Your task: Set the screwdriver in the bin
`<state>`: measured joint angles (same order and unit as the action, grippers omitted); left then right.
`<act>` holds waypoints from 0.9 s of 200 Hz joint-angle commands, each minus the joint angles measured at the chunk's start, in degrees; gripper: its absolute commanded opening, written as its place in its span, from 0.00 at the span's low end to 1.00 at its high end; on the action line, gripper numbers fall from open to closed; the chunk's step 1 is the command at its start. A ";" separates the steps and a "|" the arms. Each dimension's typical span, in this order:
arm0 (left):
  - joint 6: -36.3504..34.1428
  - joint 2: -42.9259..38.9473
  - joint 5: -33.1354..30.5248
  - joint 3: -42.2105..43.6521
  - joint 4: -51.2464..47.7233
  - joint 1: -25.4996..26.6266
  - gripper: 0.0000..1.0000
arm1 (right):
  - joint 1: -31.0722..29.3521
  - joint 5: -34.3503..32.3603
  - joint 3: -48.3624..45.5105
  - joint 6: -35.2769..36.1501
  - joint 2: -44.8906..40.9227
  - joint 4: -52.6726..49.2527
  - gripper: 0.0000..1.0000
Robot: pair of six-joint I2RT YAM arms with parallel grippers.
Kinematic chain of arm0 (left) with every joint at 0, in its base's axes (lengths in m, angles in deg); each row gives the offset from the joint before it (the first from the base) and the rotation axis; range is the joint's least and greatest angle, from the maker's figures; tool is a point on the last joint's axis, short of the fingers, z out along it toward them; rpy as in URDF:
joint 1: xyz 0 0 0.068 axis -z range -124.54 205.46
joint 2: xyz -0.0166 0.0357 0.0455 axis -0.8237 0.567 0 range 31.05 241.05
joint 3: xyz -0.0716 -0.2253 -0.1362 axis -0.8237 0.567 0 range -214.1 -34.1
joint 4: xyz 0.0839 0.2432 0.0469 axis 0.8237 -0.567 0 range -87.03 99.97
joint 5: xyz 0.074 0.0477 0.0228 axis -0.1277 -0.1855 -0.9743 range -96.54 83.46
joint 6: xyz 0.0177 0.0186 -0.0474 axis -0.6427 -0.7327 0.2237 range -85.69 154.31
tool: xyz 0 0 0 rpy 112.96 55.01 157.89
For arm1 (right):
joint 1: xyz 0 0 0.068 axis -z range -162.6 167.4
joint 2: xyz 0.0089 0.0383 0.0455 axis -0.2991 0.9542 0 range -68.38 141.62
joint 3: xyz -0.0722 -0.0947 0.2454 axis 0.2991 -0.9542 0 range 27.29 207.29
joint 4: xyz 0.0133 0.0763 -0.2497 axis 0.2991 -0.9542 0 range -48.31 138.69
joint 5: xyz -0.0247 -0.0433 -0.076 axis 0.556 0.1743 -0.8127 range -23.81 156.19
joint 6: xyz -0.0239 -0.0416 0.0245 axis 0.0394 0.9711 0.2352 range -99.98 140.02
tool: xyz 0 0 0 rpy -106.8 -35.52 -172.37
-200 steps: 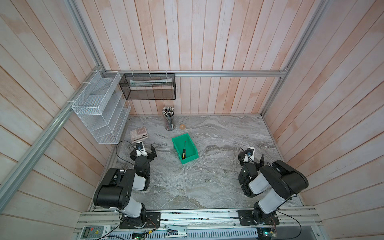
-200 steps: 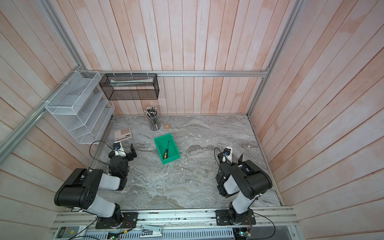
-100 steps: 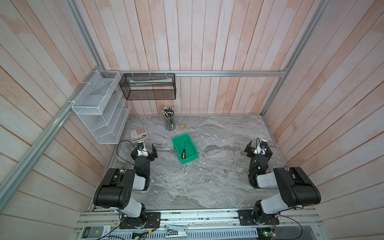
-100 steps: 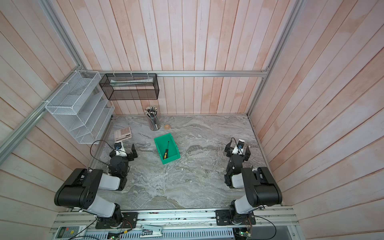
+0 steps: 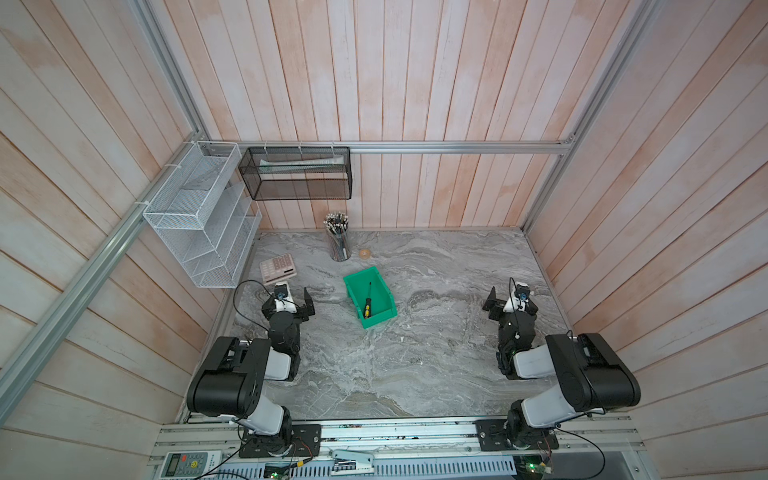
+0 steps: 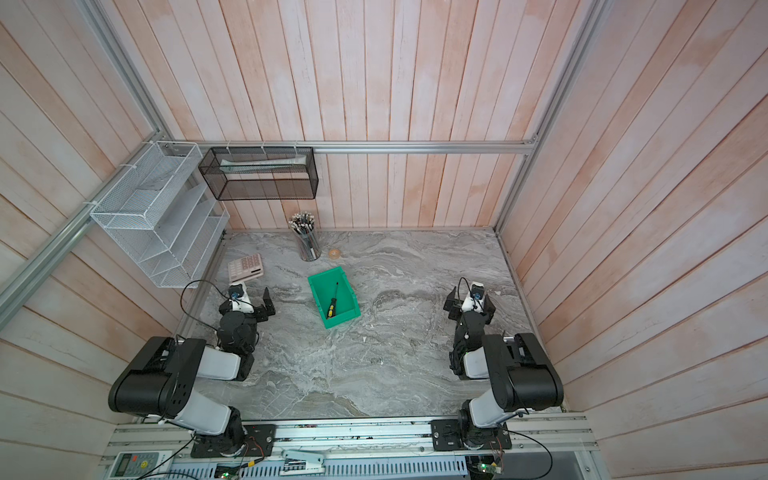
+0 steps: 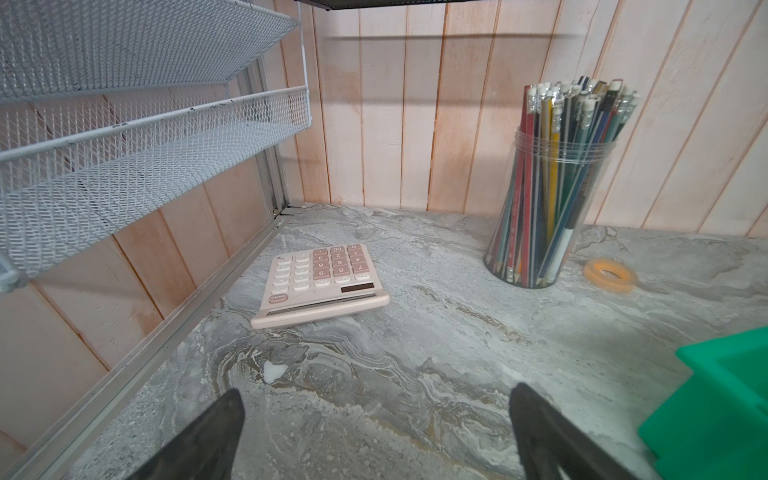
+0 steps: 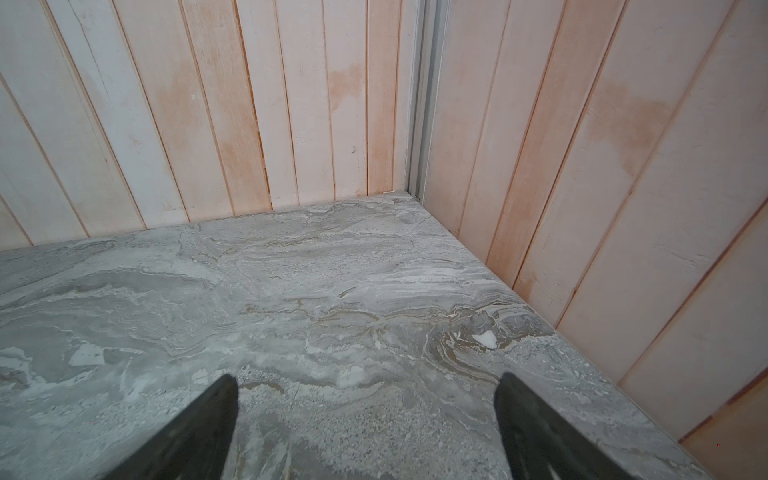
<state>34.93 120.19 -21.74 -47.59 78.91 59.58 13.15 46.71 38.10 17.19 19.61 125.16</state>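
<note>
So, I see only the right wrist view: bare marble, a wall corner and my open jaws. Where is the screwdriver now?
Observer: The screwdriver lies inside the green bin, its handle toward the robot's side.
Operator: Good. Do the left jaws touch the bin?
Observer: No. The left jaws stand open and empty, apart from the bin, facing a pink calculator.
Operator: And where does the bin stand?
Observer: In both top views it is nearer the left jaws than the right jaws, with a clear cup of pencils behind it by the back wall.
</note>
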 commanded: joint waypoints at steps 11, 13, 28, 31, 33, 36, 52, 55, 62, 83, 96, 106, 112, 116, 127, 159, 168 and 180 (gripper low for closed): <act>-0.27 -0.29 1.02 -0.93 -0.83 -0.45 1.00 | -0.29 0.50 0.70 -0.42 0.43 -0.03 0.98; -0.27 -0.29 1.04 -0.92 -0.81 -0.43 1.00 | -0.31 0.50 0.70 -0.42 0.43 -0.05 0.98; -0.27 -0.29 1.05 -0.92 -0.76 -0.37 1.00 | -0.23 0.50 0.66 -0.43 0.43 -0.15 0.98; -0.27 -0.32 1.05 -0.96 -0.75 -0.48 1.00 | -0.28 0.50 0.67 -0.42 0.43 -0.17 0.97; -0.27 -0.29 1.05 -0.93 -0.70 -0.48 1.00 | -0.24 0.46 0.70 -0.42 0.41 -0.13 0.97; -0.27 -0.32 1.05 -0.92 -0.74 -0.49 1.00 | -0.23 0.43 0.65 -0.42 0.43 -0.11 0.98; -0.18 -0.40 1.08 -0.87 -0.74 -0.52 1.00 | -0.23 0.45 0.64 -0.49 0.43 -0.18 0.98; -0.18 -0.40 1.13 -0.84 -0.70 -0.52 1.00 | -0.25 0.49 0.63 -0.47 0.39 -0.12 0.98; -0.12 -0.37 1.25 -0.96 -0.79 -0.61 1.00 | -0.30 0.49 0.66 -0.43 0.41 -0.16 0.98; 0.16 -0.44 1.81 -1.31 -1.51 -0.96 1.00 | -0.24 0.44 0.65 -0.42 0.42 -0.11 0.97; 0.26 -0.48 2.10 -1.36 -1.84 -1.21 1.00 | -0.24 0.43 0.70 -0.47 0.43 -0.14 0.98; 0.34 -0.48 2.11 -1.36 -1.85 -1.23 1.00 | -0.23 0.48 0.63 -0.43 0.41 -0.10 0.98; 0.27 -0.48 2.11 -1.36 -1.86 -1.22 1.00 | -0.23 0.46 0.62 -0.43 0.43 -0.14 0.97; 0.26 -0.51 2.11 -1.36 -1.82 -1.22 1.00 | -0.24 0.49 0.64 -0.47 0.38 -0.10 0.97; 0.34 -0.54 2.09 -1.36 -1.84 -1.22 1.00 | -0.27 0.48 0.62 -0.42 0.43 -0.15 0.97; 0.34 -0.53 2.15 -1.36 -1.89 -1.24 1.00 | -0.25 0.46 0.57 -0.47 0.43 -0.08 0.98; 0.30 -0.52 2.18 -1.36 -1.89 -1.22 1.00 | -0.24 0.58 0.57 -0.42 0.38 0.00 0.98; 0.34 -0.47 2.18 -1.36 -1.81 -1.22 1.00 | -0.23 0.58 0.66 -0.31 0.42 -0.01 0.98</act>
<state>34.95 120.19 -20.28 -47.94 77.62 58.62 13.15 46.79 38.10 17.17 19.61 125.13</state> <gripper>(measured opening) 0.999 0.976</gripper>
